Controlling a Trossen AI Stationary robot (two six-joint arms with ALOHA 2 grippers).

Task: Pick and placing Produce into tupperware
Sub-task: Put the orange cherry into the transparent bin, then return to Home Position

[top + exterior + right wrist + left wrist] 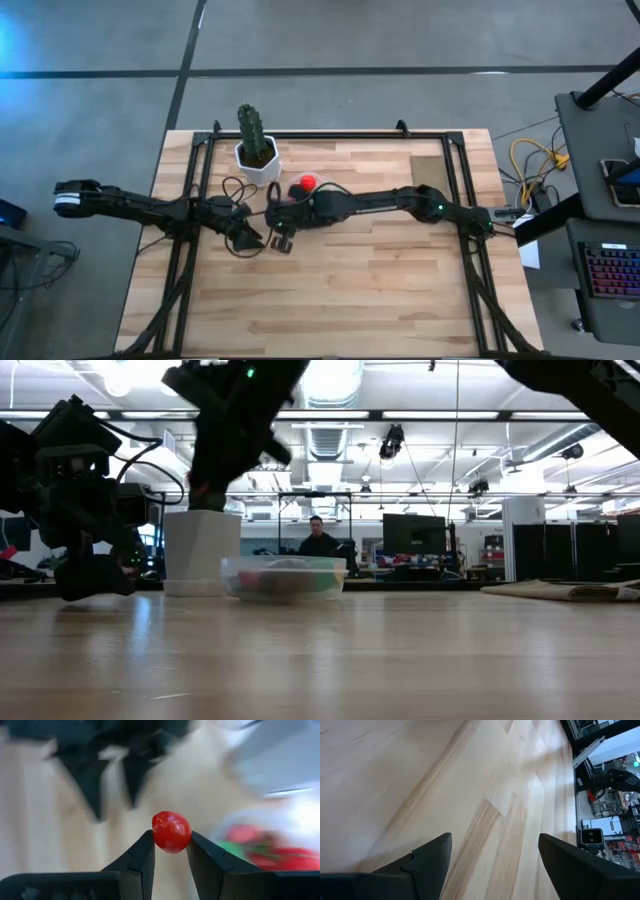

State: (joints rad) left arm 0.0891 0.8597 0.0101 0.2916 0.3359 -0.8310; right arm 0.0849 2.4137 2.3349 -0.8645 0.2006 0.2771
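The right gripper [170, 851] is gripping a small red piece of produce just near the container [284, 577], probably carrying it there, so next it needs lowering over it, while the left gripper [492, 862] is waiting open beside it.

Surface [400, 280]: light wood planks, bordered by a dark metal frame [330, 134]. A green cactus [252, 127] stands upright in a white pot [259, 161] near the far edge of the surface. A flat tan cloth [428, 172] lies near the far right corner. Beyond the right side: yellow cables [535, 160] and a lit keyboard [610, 272]. Low view: a seated person [318, 540] and a dark monitor [412, 534] in the room behind.
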